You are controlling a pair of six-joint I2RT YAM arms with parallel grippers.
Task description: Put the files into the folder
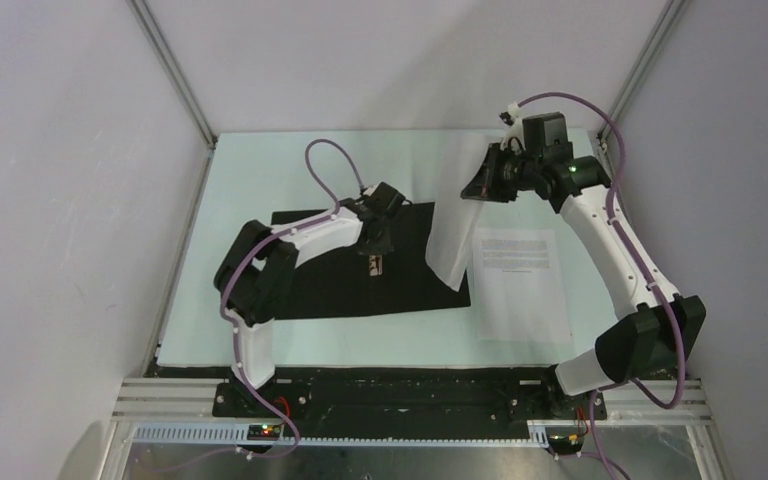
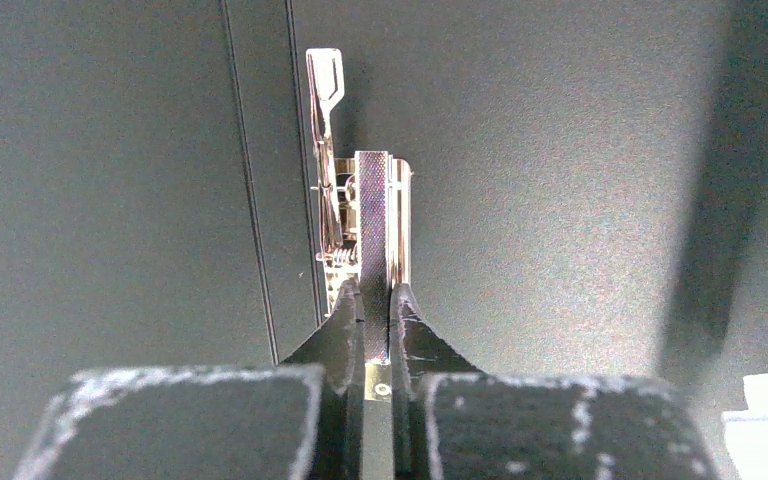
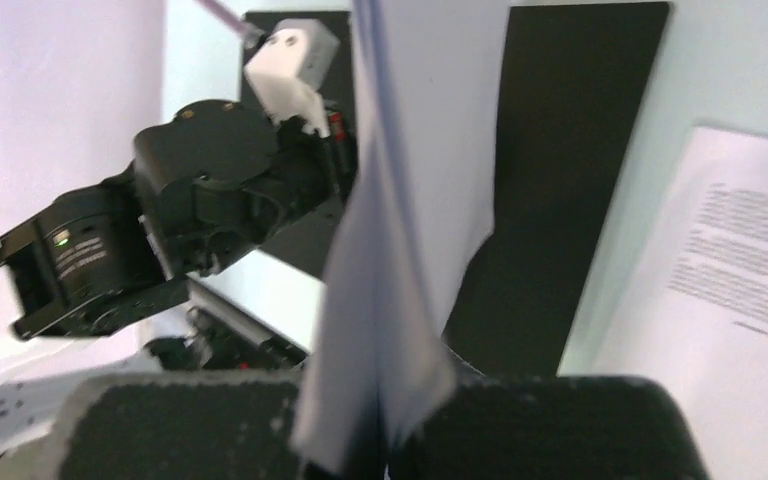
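Folder (image 1: 360,290) laid open on tabletop (image 1: 260,180), black inside up. Left fingers (image 2: 345,325) pinched tight on lever of metal clip (image 2: 360,220) at folder's middle. Plain sheet (image 1: 457,215) clamped by right fingers (image 3: 540,430), held raised and tilted over folder's right edge. Printed sheet (image 1: 520,285) laid flat just right of folder.

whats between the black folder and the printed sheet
The plain sheet, pinched by the right gripper, hangs between them, overlapping the folder's right edge; seen in the top view.
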